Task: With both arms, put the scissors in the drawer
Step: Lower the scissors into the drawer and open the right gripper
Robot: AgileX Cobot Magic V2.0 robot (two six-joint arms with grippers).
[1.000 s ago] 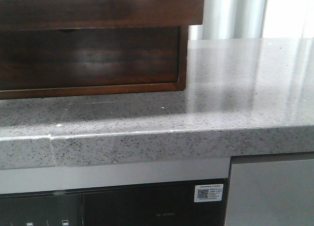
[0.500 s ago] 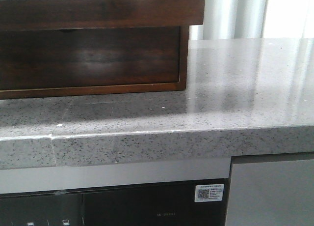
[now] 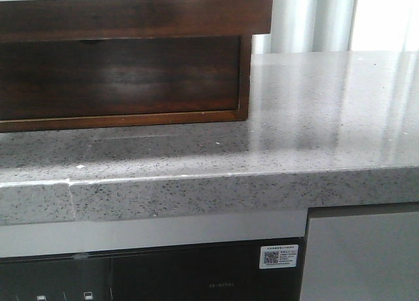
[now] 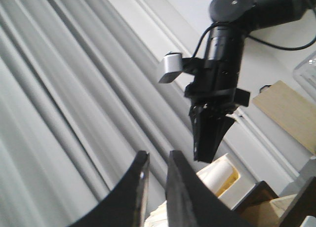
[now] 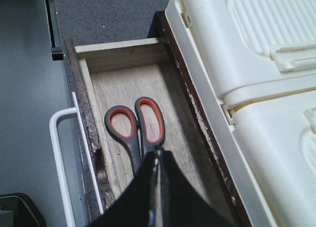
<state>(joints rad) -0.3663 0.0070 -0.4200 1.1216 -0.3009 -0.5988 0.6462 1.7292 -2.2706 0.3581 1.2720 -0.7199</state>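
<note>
while the scissors (image 5: 136,129) lie flat on the pale wood floor of the pulled-out drawer (image 5: 84,118), the right gripper (image 5: 157,163) hangs directly above their blade end, its two dark fingers (image 5: 174,187) drawn nearly together with only a thin slit between them; the blades run under those fingers and are hidden there, so i cannot tell whether the tips are pinching them. the orange-and-grey loop handles sit clear of the gripper, pointing toward the drawer's far wall, with the left loop close to the drawer's dark front edge and its white bar handle (image 5: 60,158). a cream plastic box (image 5: 247,64) borders the drawer's other side. seen from the left wrist, the left gripper (image 4: 154,175) is raised in the air, holding nothing, its jaws close but slightly apart, and the right arm (image 4: 217,79) points downward beyond it. from the front, the dark-brown cabinet (image 3: 124,78) and the grey speckled counter (image 3: 294,118) show.
</note>
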